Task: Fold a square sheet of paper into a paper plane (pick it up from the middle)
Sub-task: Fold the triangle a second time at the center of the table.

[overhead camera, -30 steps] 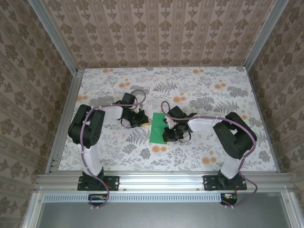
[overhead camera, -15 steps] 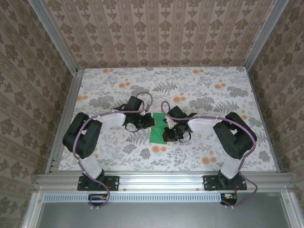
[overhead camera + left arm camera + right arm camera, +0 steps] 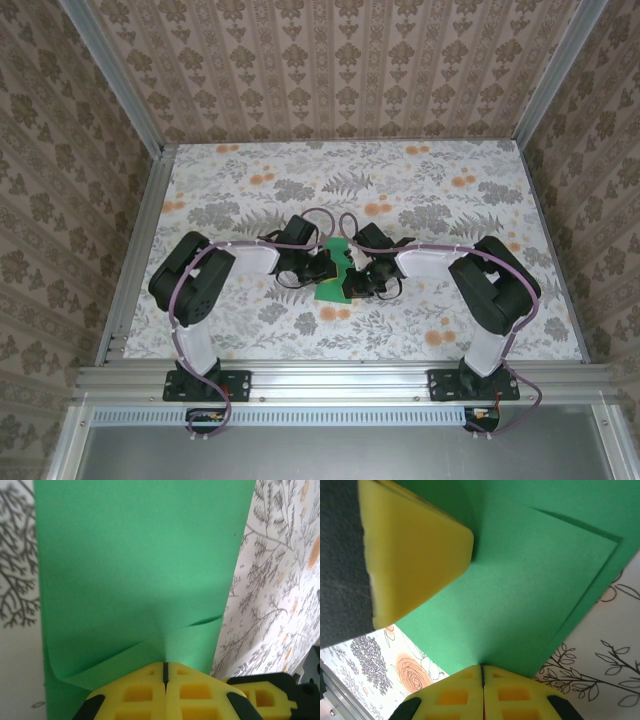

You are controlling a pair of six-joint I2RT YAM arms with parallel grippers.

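The bright green paper [image 3: 329,291] lies partly folded on the flowered table, between my two grippers. In the left wrist view the paper [image 3: 140,570] shows a flap folded over with a diagonal crease running to my left gripper [image 3: 164,664]. That gripper is shut and its tip rests on the flap. My left gripper [image 3: 324,268] sits over the sheet's left part. My right gripper [image 3: 352,283] is shut too, its tip [image 3: 481,666] set down at the paper's [image 3: 530,580] near edge. A yellow finger of the left gripper [image 3: 415,555] stands on the sheet.
The flowered tabletop [image 3: 420,190] stretches behind and to both sides of the paper. Aluminium rails [image 3: 135,250] and patterned walls close in the left, right and back. The arm bases [image 3: 195,380] stand at the near edge.
My left arm has swung right, from beside the paper onto its left part, and less green shows there. Its jaws stayed together. The right arm has not moved.
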